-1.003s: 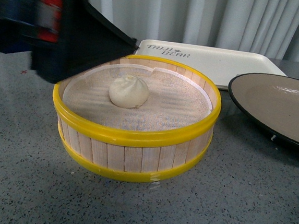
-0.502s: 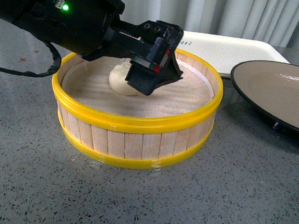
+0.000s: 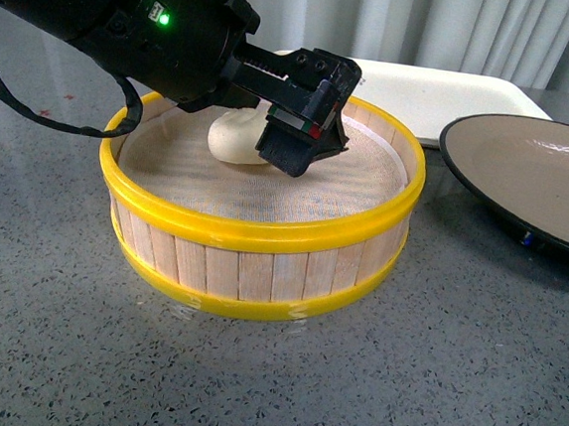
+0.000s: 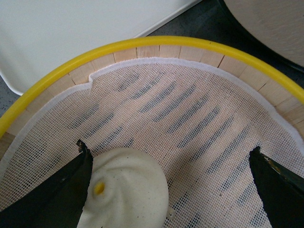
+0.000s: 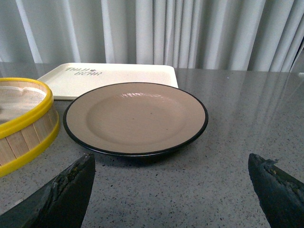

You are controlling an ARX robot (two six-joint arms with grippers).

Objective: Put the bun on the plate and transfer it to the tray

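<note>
The grey speckled bench (image 3: pixel 348 398) carries a yellow-rimmed wooden steamer basket (image 3: pixel 263 236) nearest the robot. The bun (image 3: pixel 234 134) sits on the mesh liner inside this basket, toward its far-left part. The left pincer (image 3: pixel 296 139) is lowered into the basket with its fingers spread and nothing gripped. In the left wrist view the bun (image 4: pixel 126 190) lies between the fingers but off-centre: it rests against one finger (image 4: pixel 71 190), and the other finger (image 4: pixel 275 185) is well apart from it. The bun is round, so no long axis governs the approach. The coming closure probably calls for centring first. The bun is cream-white and smooth, with a twisted top around a small yellow dot, and looks soft. The left arm is the nearer one. To the right of the basket lies the plate (image 3: pixel 526 184), bare, with the right pincer (image 5: pixel 173 190) spread and empty on its near side. Behind the basket lies the tray (image 3: pixel 444 102), also bare.
</note>
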